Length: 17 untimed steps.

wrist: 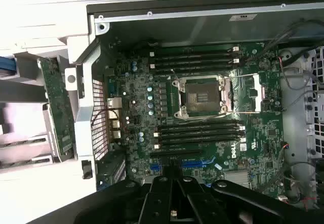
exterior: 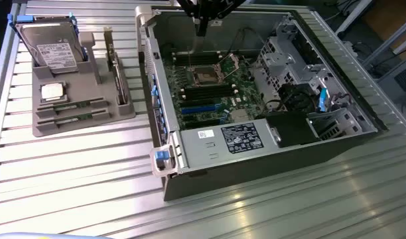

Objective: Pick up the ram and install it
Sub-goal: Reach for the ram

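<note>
Hand: the gripper [exterior: 198,46] [wrist: 172,176] hangs over the open computer case [exterior: 210,149], above the middle of the motherboard [exterior: 216,94] [wrist: 202,118]; it touches nothing that shows
Hand state: pressed together; cannot tell whether anything is pinched in it
Ram: the ram [exterior: 73,118] lies flat in a front slot of the grey tray [exterior: 90,127], well apart from the gripper, on the exterior view's left; a second stick [exterior: 70,106] lies in the slot just behind it
Tray load: hard drive [exterior: 53,50] standing tilted at the back, silver with a white label; square silver processor chip [exterior: 52,91] flat in its pocket
Materials: tray matte grey moulded plastic; case bare sheet metal, lid off; board green and crowded (small round capacitors stand in rows); table [exterior: 90,169] ribbed shiny metal slats
Shapes: square CPU socket [exterior: 206,75] [wrist: 202,96] with long black memory slots [wrist: 195,59] in parallel rows on two sides of it
Edges: case walls stand upright round the board; drive cage and cables crowd the exterior view's right
Open room: the space over the socket and slots is open from above
</note>
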{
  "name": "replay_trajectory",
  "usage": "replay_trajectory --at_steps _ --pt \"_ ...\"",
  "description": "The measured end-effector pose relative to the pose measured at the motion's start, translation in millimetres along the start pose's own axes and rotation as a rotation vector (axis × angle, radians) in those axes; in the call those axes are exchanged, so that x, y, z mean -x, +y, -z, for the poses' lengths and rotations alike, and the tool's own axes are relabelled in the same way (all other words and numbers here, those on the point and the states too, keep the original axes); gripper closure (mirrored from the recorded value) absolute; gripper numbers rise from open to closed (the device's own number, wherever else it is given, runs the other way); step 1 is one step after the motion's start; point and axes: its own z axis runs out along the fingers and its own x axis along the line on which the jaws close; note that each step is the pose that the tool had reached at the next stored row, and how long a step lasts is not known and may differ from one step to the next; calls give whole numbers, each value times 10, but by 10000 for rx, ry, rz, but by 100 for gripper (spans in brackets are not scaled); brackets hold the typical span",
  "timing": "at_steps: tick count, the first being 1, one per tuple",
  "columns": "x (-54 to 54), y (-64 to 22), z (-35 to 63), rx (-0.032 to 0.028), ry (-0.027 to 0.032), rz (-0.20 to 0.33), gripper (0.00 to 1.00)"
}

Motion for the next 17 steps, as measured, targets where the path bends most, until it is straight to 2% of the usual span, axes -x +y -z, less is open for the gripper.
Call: replay_trajectory --at_steps 13,17 --pt "-169 -13 5 1 -5 0 89" --pt "-278 -21 8 2 -9 0 89"
